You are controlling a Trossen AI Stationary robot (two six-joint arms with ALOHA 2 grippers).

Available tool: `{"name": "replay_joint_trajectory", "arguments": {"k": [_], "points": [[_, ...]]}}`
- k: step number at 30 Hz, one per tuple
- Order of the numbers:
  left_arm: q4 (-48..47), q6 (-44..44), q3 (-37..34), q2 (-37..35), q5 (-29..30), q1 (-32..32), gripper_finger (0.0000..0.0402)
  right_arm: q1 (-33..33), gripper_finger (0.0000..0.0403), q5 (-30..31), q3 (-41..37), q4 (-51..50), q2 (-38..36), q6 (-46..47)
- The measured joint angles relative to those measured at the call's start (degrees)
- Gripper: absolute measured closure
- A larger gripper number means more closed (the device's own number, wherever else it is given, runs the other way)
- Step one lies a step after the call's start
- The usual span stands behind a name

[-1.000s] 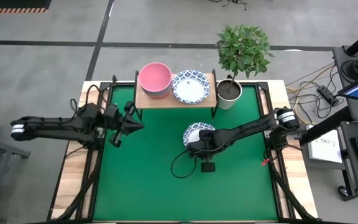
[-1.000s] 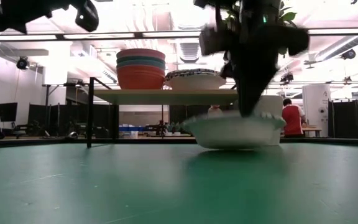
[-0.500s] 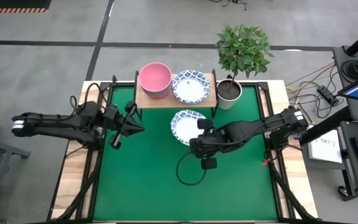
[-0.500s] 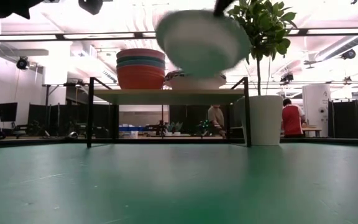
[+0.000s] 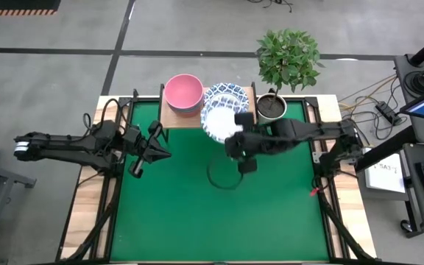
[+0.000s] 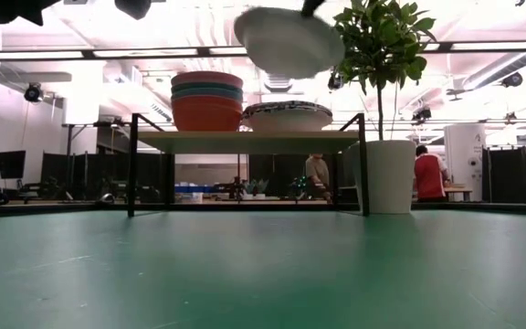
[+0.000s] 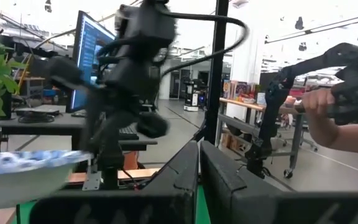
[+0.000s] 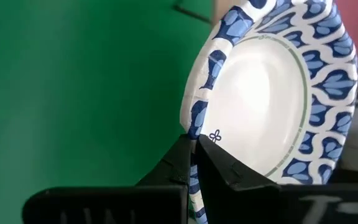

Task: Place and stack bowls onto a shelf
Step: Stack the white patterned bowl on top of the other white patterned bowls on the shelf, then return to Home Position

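Note:
My right gripper (image 5: 234, 140) is shut on a white bowl with a blue patterned rim (image 5: 218, 118), held high in front of the shelf (image 5: 172, 118); it also shows in the low view (image 6: 289, 38). On the shelf's wooden top (image 6: 249, 140) sits a stack of plain bowls with a pink one on top (image 5: 183, 92), and next to it a patterned bowl (image 5: 230, 94). My left gripper (image 5: 155, 144) is shut and empty at the table's left, with its fingers together in its own view (image 7: 199, 168). My right gripper pinches the bowl's patterned rim (image 8: 194, 127) between its two fingers, one finger inside the bowl and one outside. The fingers come from the table's right and near side. The bowl is lifted clear, a little tilted, higher than the bowls on the shelf.
A white plant pot (image 5: 271, 109) with a leafy plant (image 5: 288, 55) stands right of the shelf. A black cable loop (image 5: 223, 177) hangs below my right arm. People stand in the room beyond the table (image 6: 428, 174), and a hand shows in the left wrist view (image 7: 328, 106).
My right gripper has lifted the patterned bowl off the table and carried it up and toward the far edge, to the shelf's front. The bowl has gone from resting on the mat to hanging clear above shelf height.

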State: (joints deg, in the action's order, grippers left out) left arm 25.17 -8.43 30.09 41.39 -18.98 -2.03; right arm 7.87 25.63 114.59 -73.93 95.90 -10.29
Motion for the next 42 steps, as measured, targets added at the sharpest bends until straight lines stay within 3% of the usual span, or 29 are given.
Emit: {"name": "replay_joint_trajectory", "arguments": {"k": [12, 18, 27, 33, 37, 42], "points": [[0.1, 0.0, 0.0, -0.2, 0.0, 0.0, 0.0402, -14.4, 0.0394, -1.6, -0.5, 0.9, 4.4, -10.4], [0.1, 0.0, 0.0, -0.1, 0.0, 0.0, 0.0402, -15.7, 0.0389, -1.7, -0.5, 1.2, 4.7, -11.8], [0.1, 0.0, 0.0, -0.1, 0.0, 0.0, 0.0402, -16.2, 0.0333, -1.6, -0.5, 2.2, 4.8, -11.2], [-0.9, -0.6, -0.1, -0.1, 0.0, 0.5, 0.0402, -15.6, 0.0306, -2.4, -0.5, 1.1, 3.8, -5.0], [-1.4, -0.6, -0.1, 0.2, 0.0, 0.9, 0.0402, -15.4, 0.0326, -6.2, -1.7, 3.3, 2.8, -3.1], [-3.6, -1.1, -0.2, 0.5, 0.0, 1.7, 0.0402, -13.7, 0.0374, -17.9, -8.7, 7.4, 1.6, -1.1]]}}
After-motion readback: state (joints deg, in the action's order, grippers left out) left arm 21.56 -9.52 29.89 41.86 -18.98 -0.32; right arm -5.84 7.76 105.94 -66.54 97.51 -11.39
